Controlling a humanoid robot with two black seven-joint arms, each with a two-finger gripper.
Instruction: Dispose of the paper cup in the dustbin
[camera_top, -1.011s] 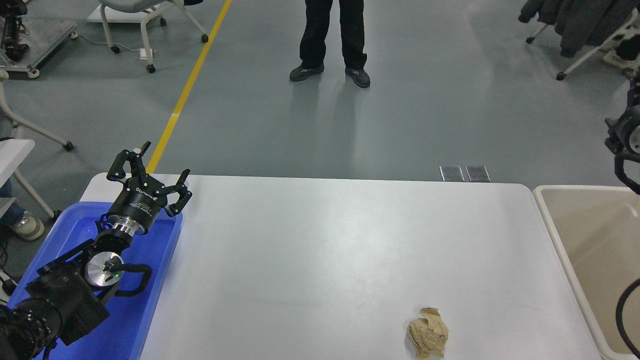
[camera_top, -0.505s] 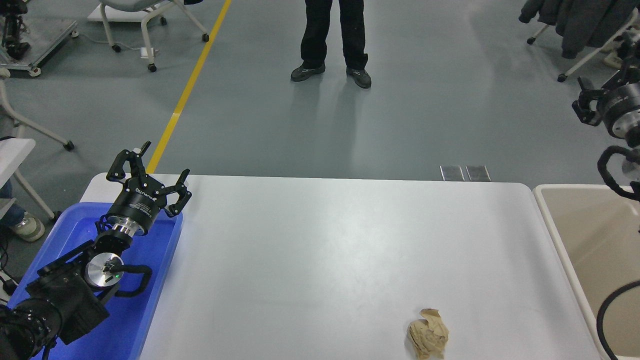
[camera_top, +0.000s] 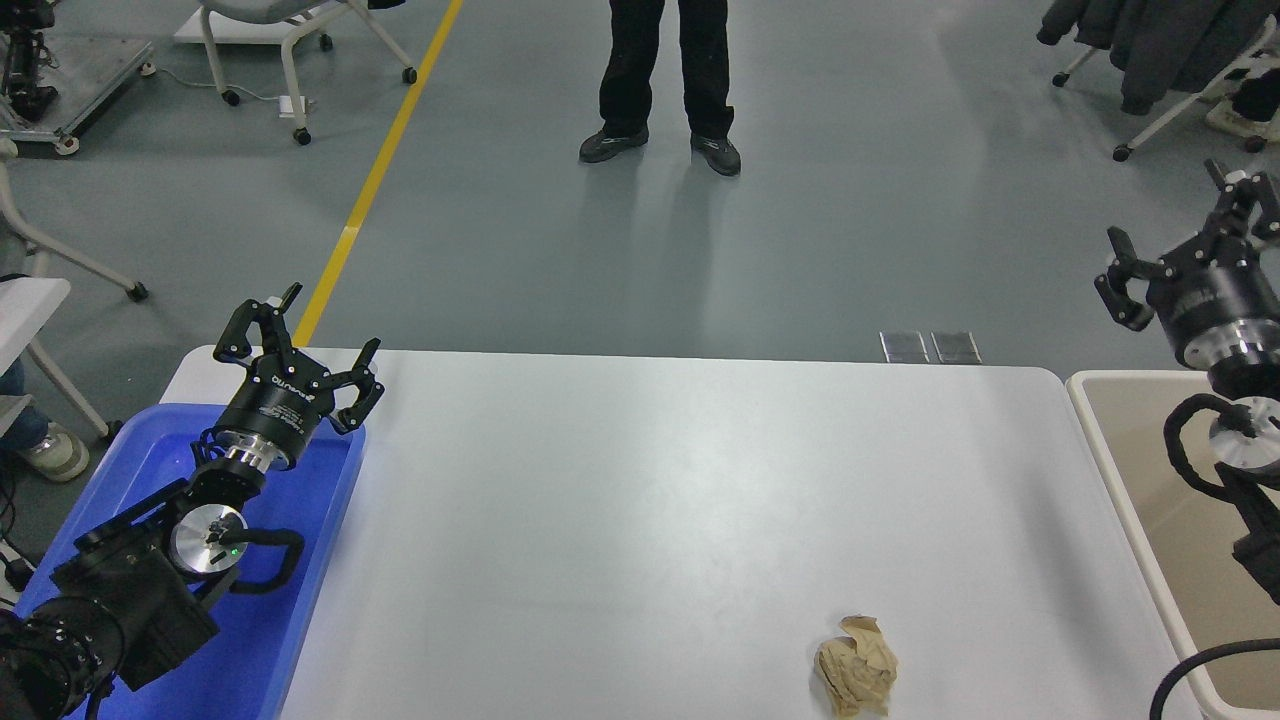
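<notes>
The paper cup cannot be made out for certain in the head view; its location cannot be told.

Left pincer (camera_top: 300, 335): parked at the lower left, held above the far end of a bright blue tray (camera_top: 150, 455), fingers spread apart, gripping nothing. The tray lies along the left edge of the white surface (camera_top: 640, 500).

Well to the right of that pincer, and nearer the camera, a crumpled brown paper item (camera_top: 856, 667) rests on the surface, clear of both arms.

A person (camera_top: 665, 80), seen only from the legs down, stands on the floor beyond the surface's far side.

Right pincer (camera_top: 1190, 235): raised at the right edge, pointing away from the camera, fingers spread apart and holding nothing. It hangs over the floor just beyond the far end of the dustbin (camera_top: 1100, 440), and the arm behind it crosses above the dustbin. The dustbin stands just beside the surface's right edge; the part of its inside that shows is bare.
</notes>
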